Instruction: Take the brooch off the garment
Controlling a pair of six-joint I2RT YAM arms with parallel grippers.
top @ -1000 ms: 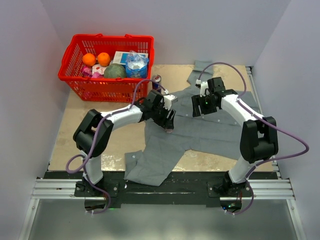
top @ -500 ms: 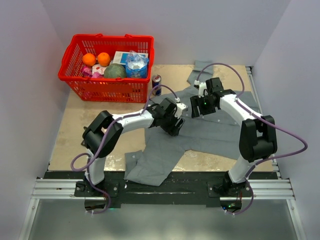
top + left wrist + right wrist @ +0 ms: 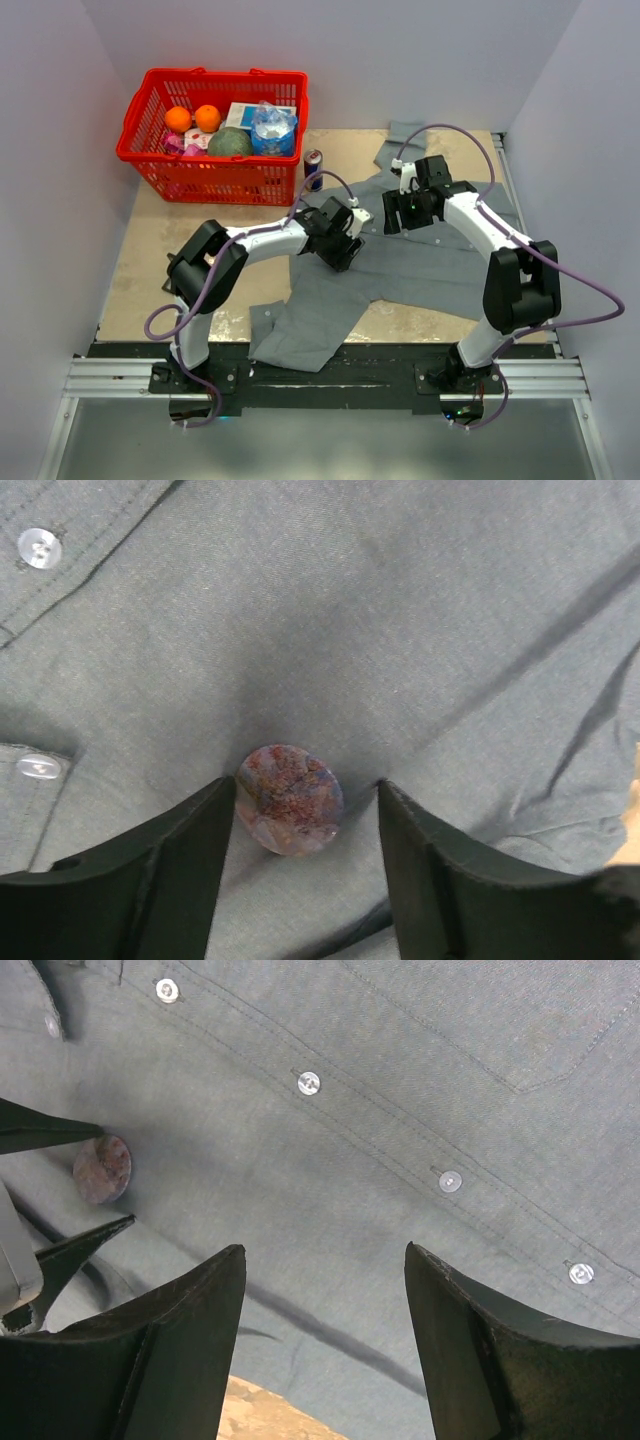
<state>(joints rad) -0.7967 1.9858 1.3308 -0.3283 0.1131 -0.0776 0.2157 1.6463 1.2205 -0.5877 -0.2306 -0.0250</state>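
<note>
Straddling the brooch [image 3: 290,800], the left tool [image 3: 305,783] rests its two dark fingers [image 3: 170,870] partly spread on the garment [image 3: 420,620]. One finger's edge meets the disc's rim, or very nearly. A strip of grey cloth shows between the disc and the other finger, so nothing is clamped. The brooch lies flat on the shirt front, mottled reddish-pink, near the placket with its pale buttons [image 3: 309,1082]. The right tool [image 3: 325,1250] hangs over the cloth just past that button row, its fingers wide with only fabric between them. From above, the shirt is spread over the worktop [image 3: 140,240], with both arms reaching over its chest. A red basket [image 3: 215,178] and a drink can [image 3: 313,165] stand at the far left.
</note>
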